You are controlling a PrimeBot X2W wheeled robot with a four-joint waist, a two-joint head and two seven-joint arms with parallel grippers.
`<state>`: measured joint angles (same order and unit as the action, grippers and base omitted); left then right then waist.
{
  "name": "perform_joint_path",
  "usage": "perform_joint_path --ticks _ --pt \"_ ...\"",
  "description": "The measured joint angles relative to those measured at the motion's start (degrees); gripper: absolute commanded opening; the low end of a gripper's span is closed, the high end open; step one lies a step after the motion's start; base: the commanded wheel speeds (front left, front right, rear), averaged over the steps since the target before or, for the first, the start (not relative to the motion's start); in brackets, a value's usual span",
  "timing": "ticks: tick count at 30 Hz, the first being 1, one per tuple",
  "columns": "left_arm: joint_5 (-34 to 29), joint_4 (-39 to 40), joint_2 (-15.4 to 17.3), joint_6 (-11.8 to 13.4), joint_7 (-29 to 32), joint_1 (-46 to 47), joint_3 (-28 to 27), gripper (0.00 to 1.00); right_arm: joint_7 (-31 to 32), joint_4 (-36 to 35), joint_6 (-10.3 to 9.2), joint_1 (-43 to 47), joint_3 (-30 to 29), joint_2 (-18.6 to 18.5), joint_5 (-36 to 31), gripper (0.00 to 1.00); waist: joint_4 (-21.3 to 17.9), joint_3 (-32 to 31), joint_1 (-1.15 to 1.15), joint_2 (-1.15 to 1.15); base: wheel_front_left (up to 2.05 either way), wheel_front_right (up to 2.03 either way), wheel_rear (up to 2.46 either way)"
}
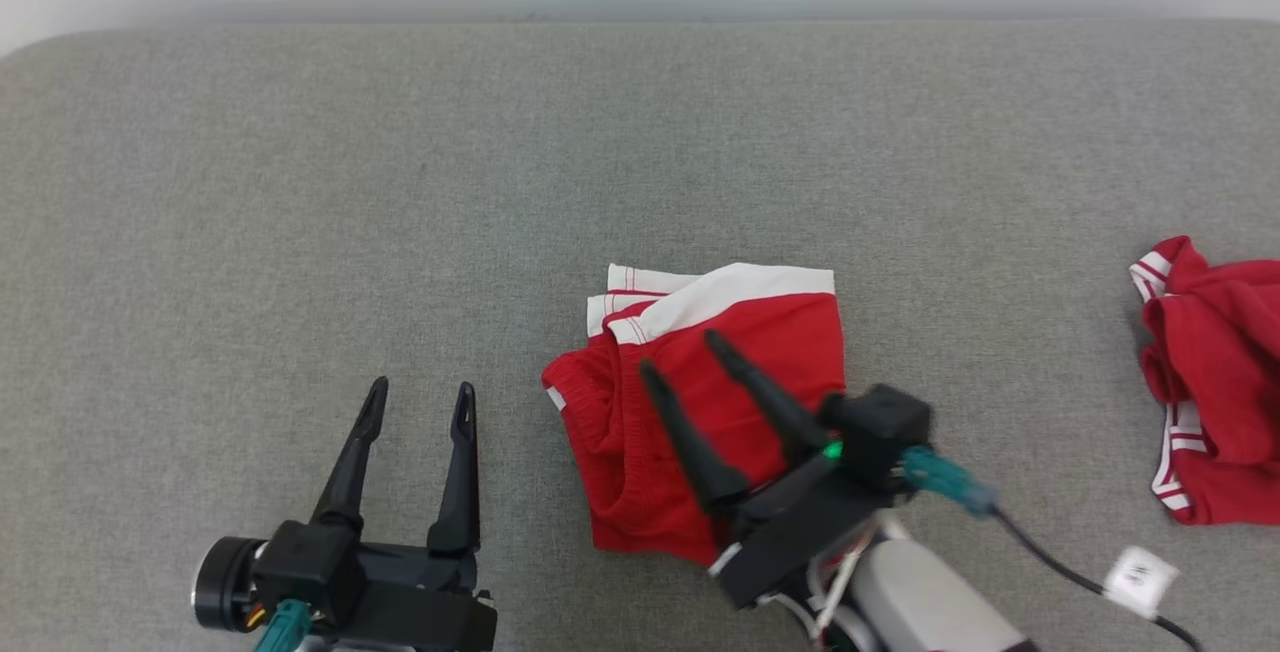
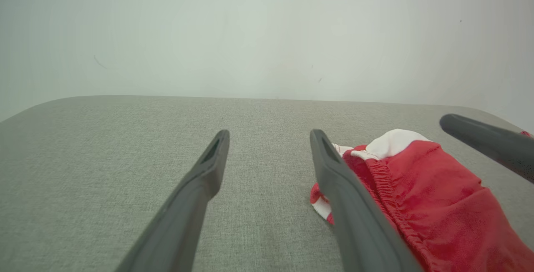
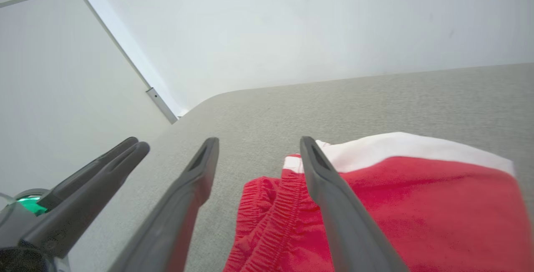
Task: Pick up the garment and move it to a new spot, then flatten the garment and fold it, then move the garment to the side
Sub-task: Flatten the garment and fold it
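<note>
Squarish folded red shorts (image 1: 790, 327), perhaps mesh, on coarse grey fabric (image 1: 300, 182).

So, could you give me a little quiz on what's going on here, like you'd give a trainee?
1. True or false: the right tool is clamped shut on the folded red shorts with white trim.
2. Where on the grey fabric surface does the crumpled red-and-white garment lie? A) at the head view's right edge, apart from the shorts; B) beneath the folded shorts; C) draped over the far edge.
3. How many of the two tools stand open?

Key:
1. False: its fingers are spread apart over the shorts.
2. A.
3. Two: the left tool is open too, over bare surface.
</note>
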<state>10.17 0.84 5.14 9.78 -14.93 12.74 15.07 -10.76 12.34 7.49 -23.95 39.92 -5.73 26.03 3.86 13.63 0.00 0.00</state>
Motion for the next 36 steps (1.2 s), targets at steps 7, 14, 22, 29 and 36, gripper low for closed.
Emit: perform_joint_path --ticks 7,14,22,29,36 --pt "-0.2 0.9 0.8 0.6 0.0 -0.7 -1.9 1.0 0.4 -5.4 0.0 4.1 -9.3 -1.8 -3.3 1.0 -1.1 -1.4 0.0 0.0 0.0 0.0 0.0" --pt "-0.2 1.8 1.7 1.4 0.0 -2.0 -4.0 1.0 1.8 -9.6 0.0 9.1 -19.5 -2.2 -8.1 1.0 -2.3 -3.4 0.0 0.0 0.0 0.0 0.0" --pt "-0.2 1.8 2.6 1.5 0.0 -4.5 -5.4 1.0 3.8 -14.5 0.0 15.2 -26.4 -1.8 -11.1 1.0 -3.4 -5.8 0.0 0.0 0.0 0.0 0.0" --pt "-0.2 1.7 3.3 1.9 0.0 -5.9 -5.8 1.0 6.6 -19.0 0.0 21.6 -28.6 -1.7 -13.2 1.0 -3.9 -7.5 0.0 0.0 0.0 0.0 0.0" --pt "-0.2 1.8 3.8 2.4 0.6 -6.6 -6.0 1.0 7.7 -20.8 0.0 24.2 -29.1 -1.7 -13.8 1.0 -4.5 -8.1 0.0 0.0 0.0 0.0 0.0"
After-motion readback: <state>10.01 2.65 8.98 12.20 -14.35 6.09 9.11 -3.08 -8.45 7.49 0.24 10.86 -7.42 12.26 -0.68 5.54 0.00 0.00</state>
